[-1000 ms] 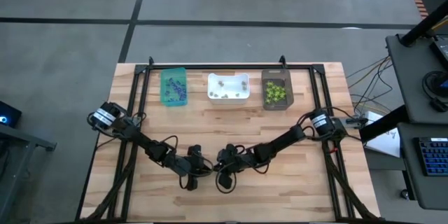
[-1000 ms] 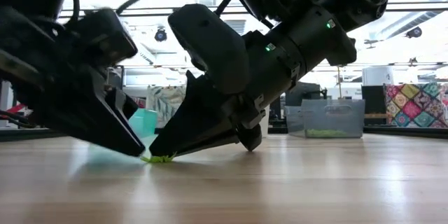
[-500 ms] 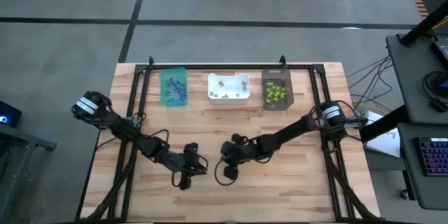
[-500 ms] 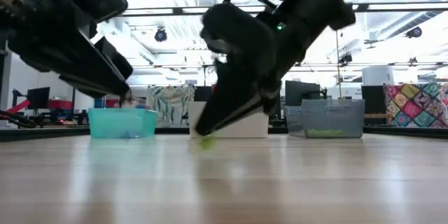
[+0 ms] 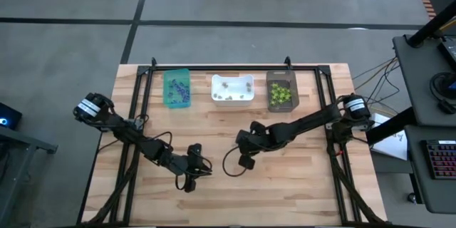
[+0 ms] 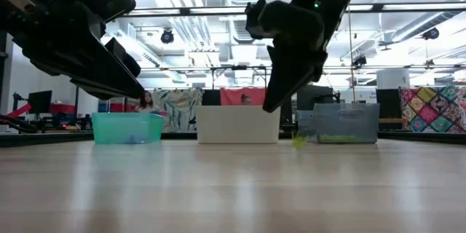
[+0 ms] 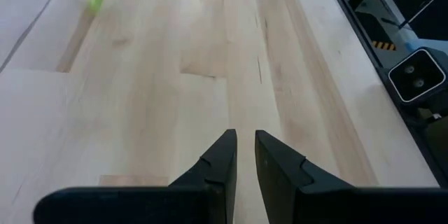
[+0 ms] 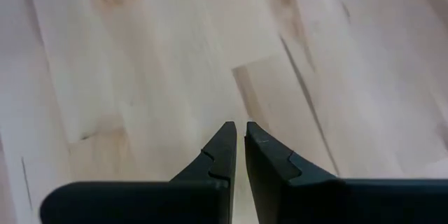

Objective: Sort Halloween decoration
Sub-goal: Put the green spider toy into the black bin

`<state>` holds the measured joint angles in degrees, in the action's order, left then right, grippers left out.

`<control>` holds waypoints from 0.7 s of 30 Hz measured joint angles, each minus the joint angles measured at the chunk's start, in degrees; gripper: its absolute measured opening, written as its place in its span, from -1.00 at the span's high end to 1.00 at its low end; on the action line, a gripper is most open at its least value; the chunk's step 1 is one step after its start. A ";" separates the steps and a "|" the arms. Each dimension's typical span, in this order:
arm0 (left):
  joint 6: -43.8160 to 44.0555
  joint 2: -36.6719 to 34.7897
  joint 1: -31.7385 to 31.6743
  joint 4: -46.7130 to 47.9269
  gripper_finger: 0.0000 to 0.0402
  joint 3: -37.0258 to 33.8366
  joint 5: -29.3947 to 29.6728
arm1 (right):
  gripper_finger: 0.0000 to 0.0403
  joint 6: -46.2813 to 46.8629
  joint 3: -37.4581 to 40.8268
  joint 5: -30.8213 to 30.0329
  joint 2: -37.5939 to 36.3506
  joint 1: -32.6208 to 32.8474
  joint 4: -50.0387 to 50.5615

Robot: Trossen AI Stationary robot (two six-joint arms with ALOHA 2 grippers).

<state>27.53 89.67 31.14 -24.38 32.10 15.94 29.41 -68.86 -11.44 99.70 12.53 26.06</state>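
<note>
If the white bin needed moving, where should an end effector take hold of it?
Pinch the white bin by its near long wall, at the rim, coming straight down. It stands upright and open-topped, so that thin wall is an edge the end effector could likely straddle. The teal bin and brown bin flank its short ends; nothing crowds the near side.

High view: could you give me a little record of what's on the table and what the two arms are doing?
Bins: teal, white, brown, side by side in a row
Left fingers: nearly closed, empty, raised over the tabletop
Right fingers: nearly closed, raised too
Green trinket: near the right arm; not held
</note>
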 joint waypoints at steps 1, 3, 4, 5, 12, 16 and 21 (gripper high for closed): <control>0.00 0.00 0.00 0.00 0.82 0.00 0.01 | 0.90 0.00 -0.04 -0.13 -0.26 -0.10 0.07; 0.00 0.00 0.00 0.00 0.82 0.00 0.02 | 0.90 0.00 -0.07 -0.14 -0.59 -0.18 0.91; 0.00 0.00 0.00 0.00 0.82 0.00 0.02 | 0.91 -0.01 -0.07 -0.11 -0.63 -0.20 1.12; 0.00 0.00 0.00 0.00 0.82 0.00 0.02 | 0.91 -0.03 -0.07 0.26 -0.69 -0.22 1.29; -0.01 0.02 0.00 -0.01 0.82 0.00 0.04 | 0.96 3.33 -0.07 2.86 -0.81 -2.05 13.23; -0.04 0.02 0.02 -0.06 0.82 0.00 3.11 | 0.96 5.52 -0.07 2.84 -0.81 -3.54 20.94; -2.83 0.02 -0.23 -2.09 0.82 0.00 10.69 | 0.96 4.12 1.10 1.93 -0.81 -3.86 22.30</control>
<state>24.70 89.69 30.90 -26.48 32.10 26.64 33.53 -67.76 -9.51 98.89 8.68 48.36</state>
